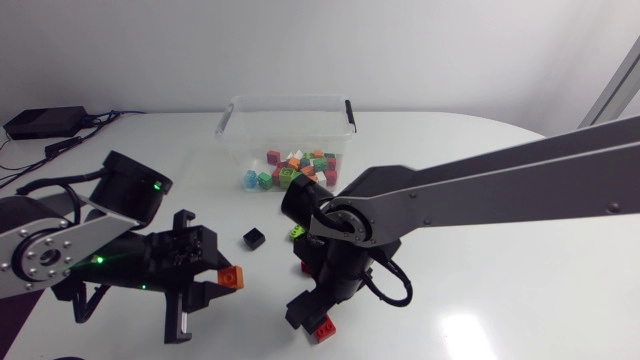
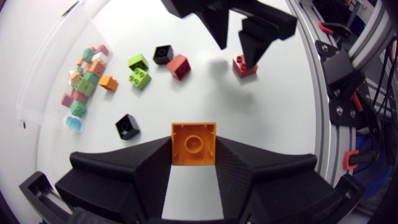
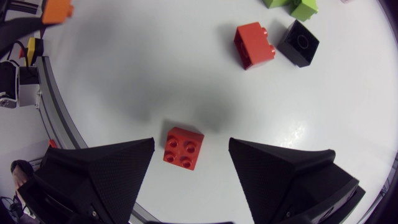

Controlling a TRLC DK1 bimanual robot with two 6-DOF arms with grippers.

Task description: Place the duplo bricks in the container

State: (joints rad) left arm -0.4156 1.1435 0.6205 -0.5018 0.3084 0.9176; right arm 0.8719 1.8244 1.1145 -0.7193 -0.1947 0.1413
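White surface [image 1: 520, 280] — clear container [image 1: 235, 125] at its far side, holding mixed-colour bricks [image 1: 300, 168]. Your left hand [image 2: 193, 163] is clamped on an orange brick [image 2: 193, 142], its square face showing a round centre. Your right hand [image 3: 191, 146] — fingers apart — hangs over a red four-stud brick [image 3: 183, 148] on the surface.

Head camera looks down from high; both wrist cameras look down from close, sharing the near red brick [image 3: 184, 148].
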